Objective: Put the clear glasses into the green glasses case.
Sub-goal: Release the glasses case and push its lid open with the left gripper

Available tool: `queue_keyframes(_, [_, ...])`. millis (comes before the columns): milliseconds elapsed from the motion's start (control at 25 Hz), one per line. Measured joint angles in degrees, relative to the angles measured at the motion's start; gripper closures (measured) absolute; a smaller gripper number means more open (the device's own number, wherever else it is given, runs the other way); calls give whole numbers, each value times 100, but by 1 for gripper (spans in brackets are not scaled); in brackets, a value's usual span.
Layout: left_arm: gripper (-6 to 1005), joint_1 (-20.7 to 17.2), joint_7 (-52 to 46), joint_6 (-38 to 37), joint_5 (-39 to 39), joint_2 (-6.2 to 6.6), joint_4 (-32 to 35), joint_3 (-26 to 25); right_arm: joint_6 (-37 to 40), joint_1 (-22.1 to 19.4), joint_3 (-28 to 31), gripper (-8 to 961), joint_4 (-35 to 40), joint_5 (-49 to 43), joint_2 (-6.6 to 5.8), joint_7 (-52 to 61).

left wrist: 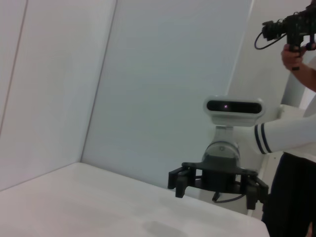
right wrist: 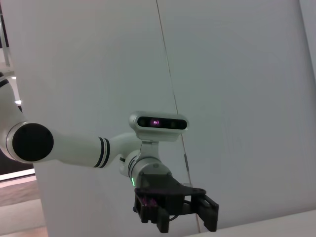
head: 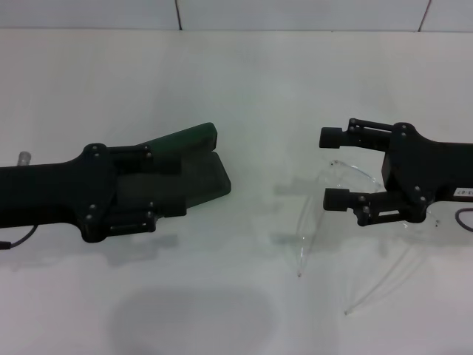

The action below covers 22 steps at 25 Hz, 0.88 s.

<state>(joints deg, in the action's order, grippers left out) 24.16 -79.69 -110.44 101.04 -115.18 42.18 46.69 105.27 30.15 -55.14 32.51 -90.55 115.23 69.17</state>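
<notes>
White tabletop [head: 236, 89] fills my head view, with a pale wall behind it. On my left the case [head: 194, 166] lies open, its green lid [head: 188, 138] raised on the far side and the dark-lined base [head: 203, 185] nearer me. My left gripper [head: 166, 185] comes in from the left edge and sits right over the case, its black body covering much of it; I cannot tell from here whether its fingers are spread or closed, or whether they grip the shell. On my right the glasses [head: 336, 188] rest on the table well apart from the case, the clear lens standing up and the two thin temples trailing toward me. My right gripper [head: 336, 168] hovers at the lens with its fingers wide apart, one black pad [head: 330, 137] beyond the lens and the other pad [head: 337, 198] on the near side, just beside the lens, and I cannot tell whether it touches. Nothing is held in it. The left wrist view shows the right gripper [left wrist: 217, 186] from the front, spread, with its wrist camera above and a person with a camera rig [left wrist: 291, 29] standing behind. The right wrist view shows the left gripper [right wrist: 175, 210] against the wall.
</notes>
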Motion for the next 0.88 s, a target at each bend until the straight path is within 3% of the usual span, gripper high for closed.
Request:
queue_keyframes(640, [388,-93,-64,-123,22,-17,6,-13,63,-89,-15,78,1,36,17,-1])
queue_keyframes(720, [389,-94,-44,-46,8,-67,82,-145,24,-135,17,77,2,131,25,-24])
queue_keyframes(880, [389,-89,-103,484,74,-334,868,-572,-188,-342,322,77,18,371,-6,-99])
